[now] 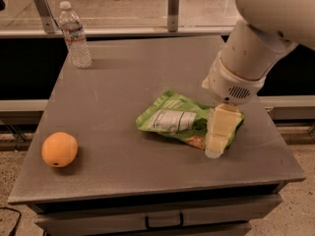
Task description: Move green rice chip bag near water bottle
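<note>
Camera view: jaws over grn bag point(172, 119).

I see a grey counter point(123, 97) with a dark drawer handle point(163, 223) under its front edge. Behind it is a glass partition on metal posts point(173, 9). Speckled floor point(300, 213), warm indoor light. The gripper point(216, 149) hangs low over the counter's right front.

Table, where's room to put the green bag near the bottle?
Bare table stretches right of the water bottle, and between the bottle and the orange. It's crowded at the right front, where the gripper sits over the right end of the green bag.
</note>
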